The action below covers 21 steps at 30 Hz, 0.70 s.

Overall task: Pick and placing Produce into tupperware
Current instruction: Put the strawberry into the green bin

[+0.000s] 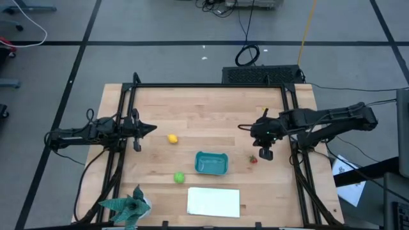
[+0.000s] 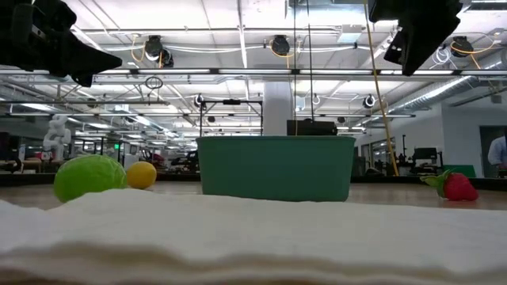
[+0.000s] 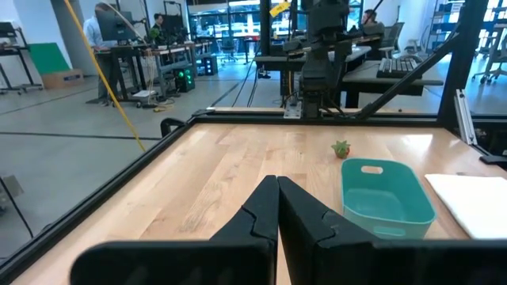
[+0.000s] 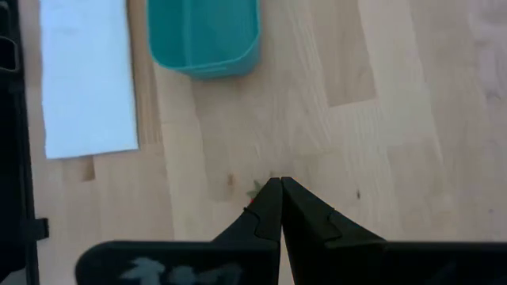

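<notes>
The teal-blue tupperware (image 1: 211, 163) stands open on the wooden table, near its middle. A yellow lemon (image 1: 172, 138) lies to its far left, and a round green fruit (image 1: 179, 177) lies near its left end. A small red fruit with green leaves (image 1: 254, 160) lies to its right. My right gripper (image 1: 246, 127) is shut and slants down above the table, on the far side of the red fruit, whose leaves (image 4: 255, 188) peek out beside its fingertips (image 4: 277, 184). My left gripper (image 3: 277, 180) is shut and level at the table's left side, clear of everything.
A flat white sheet (image 1: 214, 202) lies by the near edge, just in front of the tupperware. A teal spiky leafy object (image 1: 128, 207) sits at the near left corner. Black frame rails (image 1: 208, 85) run along the table's far, left and right sides.
</notes>
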Each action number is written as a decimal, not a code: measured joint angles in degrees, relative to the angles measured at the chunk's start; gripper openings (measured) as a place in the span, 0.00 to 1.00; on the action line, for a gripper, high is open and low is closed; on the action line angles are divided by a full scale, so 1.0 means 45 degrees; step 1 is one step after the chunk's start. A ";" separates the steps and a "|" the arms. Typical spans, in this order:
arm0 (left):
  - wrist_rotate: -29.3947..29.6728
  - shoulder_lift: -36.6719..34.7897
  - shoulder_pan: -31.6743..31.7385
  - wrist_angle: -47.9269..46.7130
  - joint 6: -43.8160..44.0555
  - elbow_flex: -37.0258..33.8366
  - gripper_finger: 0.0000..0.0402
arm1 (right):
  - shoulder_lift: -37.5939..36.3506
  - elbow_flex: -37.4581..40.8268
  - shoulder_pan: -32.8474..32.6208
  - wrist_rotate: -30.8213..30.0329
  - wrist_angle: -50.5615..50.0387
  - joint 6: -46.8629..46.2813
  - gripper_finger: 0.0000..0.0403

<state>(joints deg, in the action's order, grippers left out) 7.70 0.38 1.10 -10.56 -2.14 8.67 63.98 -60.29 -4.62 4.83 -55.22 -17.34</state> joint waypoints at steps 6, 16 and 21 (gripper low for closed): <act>0.0000 0.0000 0.0000 -0.0002 0.0017 0.0000 0.01 | 0.0685 -0.0734 0.0000 0.0000 -0.0832 -0.0148 0.00; 0.0000 -0.0003 0.0000 -0.0097 0.0017 0.0000 0.01 | 0.1882 -0.1088 0.0000 0.0410 -0.2093 -0.1652 0.00; 0.0000 -0.0005 -0.0005 -0.0128 0.0017 0.0000 0.01 | 0.2006 -0.0840 -0.0024 -0.0050 -0.2041 -0.1994 0.00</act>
<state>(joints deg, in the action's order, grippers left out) 7.70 0.36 1.08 -11.14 -2.07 8.67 73.01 -64.07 -4.73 4.60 -64.41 -26.32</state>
